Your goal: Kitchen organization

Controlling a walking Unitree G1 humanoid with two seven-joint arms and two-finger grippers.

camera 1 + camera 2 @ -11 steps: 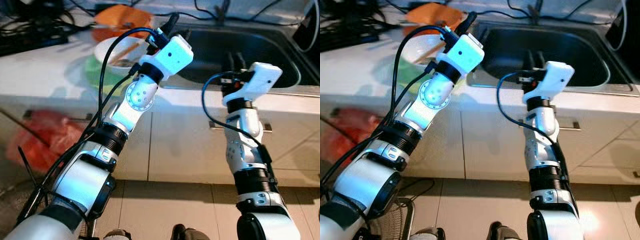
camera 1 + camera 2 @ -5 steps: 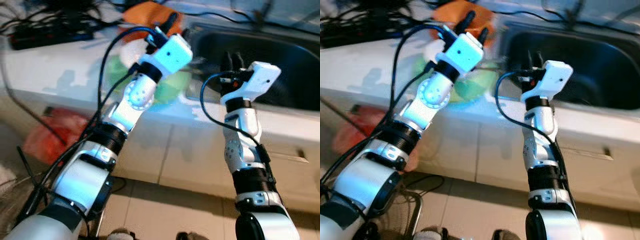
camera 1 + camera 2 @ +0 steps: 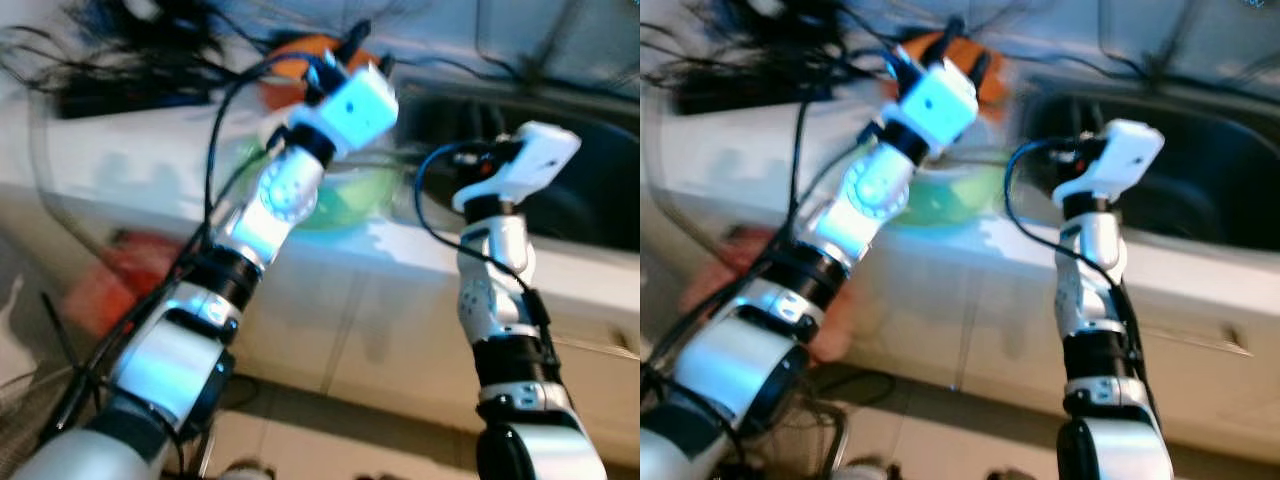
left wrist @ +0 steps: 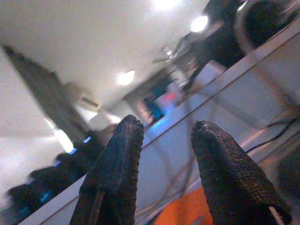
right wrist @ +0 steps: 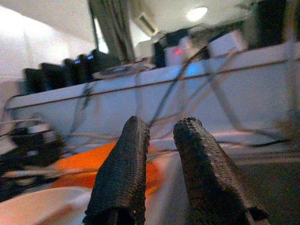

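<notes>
White tabletop (image 3: 150,165), both arms raised, blurred.
Left hand (image 4: 164,140) and right hand (image 5: 157,136) hang empty, fingers parted, above an orange plate (image 3: 300,62) and sink (image 3: 590,170).

Bright ceiling lamps overhead; every view smeared by motion blur.

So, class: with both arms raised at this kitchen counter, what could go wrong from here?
1. The head views are blurred, so the camera seems to be moving; aim may suffer.
2. The left tool hangs near the green plate at the counter edge; a bump could tip it off.
3. Loose cables could snag.
</notes>
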